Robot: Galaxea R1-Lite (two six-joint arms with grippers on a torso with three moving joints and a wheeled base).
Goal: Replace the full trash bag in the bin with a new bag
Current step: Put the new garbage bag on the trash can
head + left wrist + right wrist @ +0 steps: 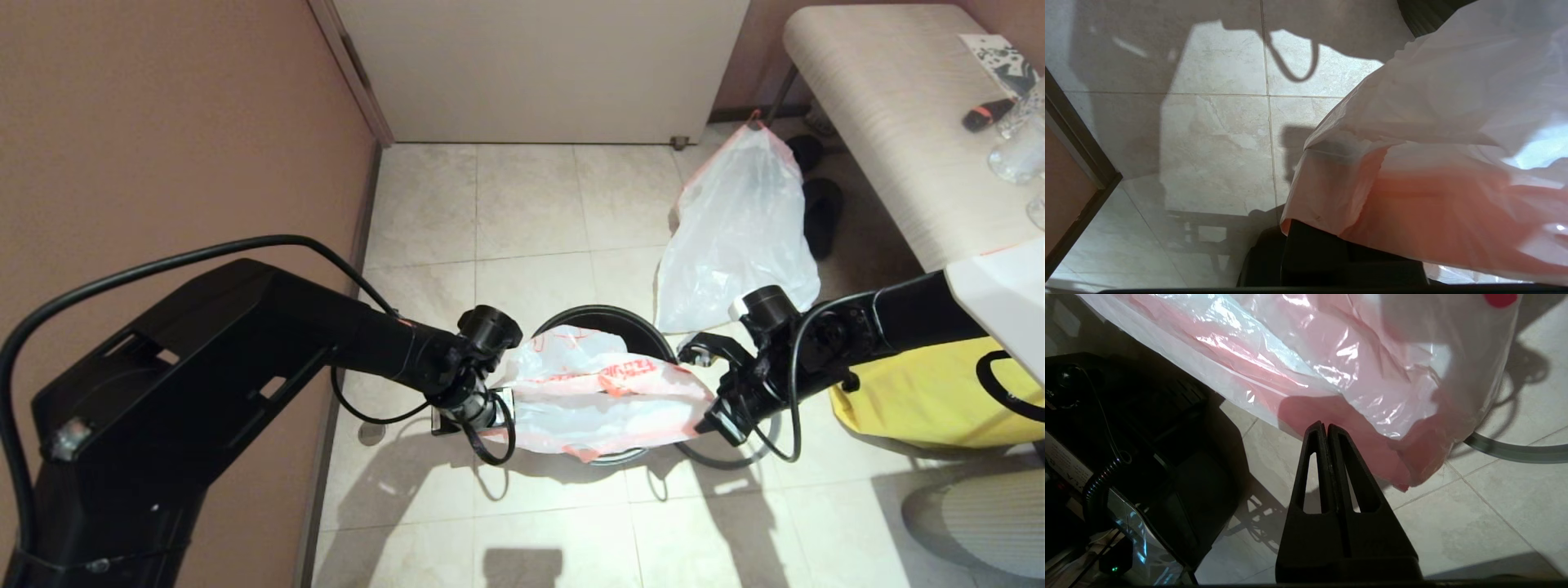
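Note:
The new bag (604,396), limp white plastic with an orange-red hem and red lettering, hangs stretched between my two grippers just above the bin (571,317), a round black wastebasket on the floor. My left gripper (500,411) holds its left end; in the left wrist view the hem (1412,204) drapes over the fingers and partly hides them. My right gripper (1323,426) is shut with its tips in the pink hem (1355,428) at the bag's right end (709,420). The full trash bag (735,229) stands bulging on the tiles behind the bin to the right. A thin grey ring (1515,452) lies on the floor.
A brown wall (163,122) runs close along the left and a white door (539,65) closes the back. A bench (882,122) with small items stands at the right, dark slippers (824,212) under it. A yellow fabric bag (914,400) sits beside my right arm.

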